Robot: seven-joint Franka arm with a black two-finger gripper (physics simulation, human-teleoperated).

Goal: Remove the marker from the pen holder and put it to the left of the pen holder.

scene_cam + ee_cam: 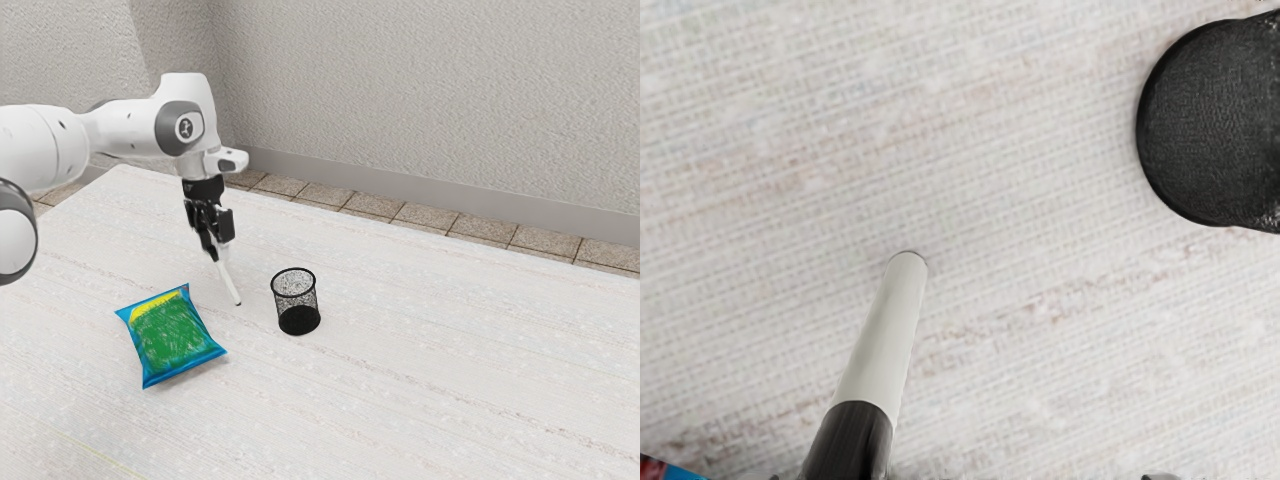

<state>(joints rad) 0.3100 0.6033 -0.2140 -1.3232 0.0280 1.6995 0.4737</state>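
Left of the exterior view's centre, the black two-finger hand (pixel 220 251) pinches the slim white marker (pixel 230 282), clear of the round black mesh pen holder (pixel 298 319); placing looks underway, wanting a move over the holder, gentle lowering, then release.

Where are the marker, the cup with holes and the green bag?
Marker (pixel 230 282): exterior view, its white body.
Pen holder (pixel 298 271): exterior view, its top rim.
Green bag (pixel 170 332): exterior view, its green middle.

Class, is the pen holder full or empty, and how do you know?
Empty: nothing stands inside the mesh pen holder, and the white marker is outside it, held by the pincer.
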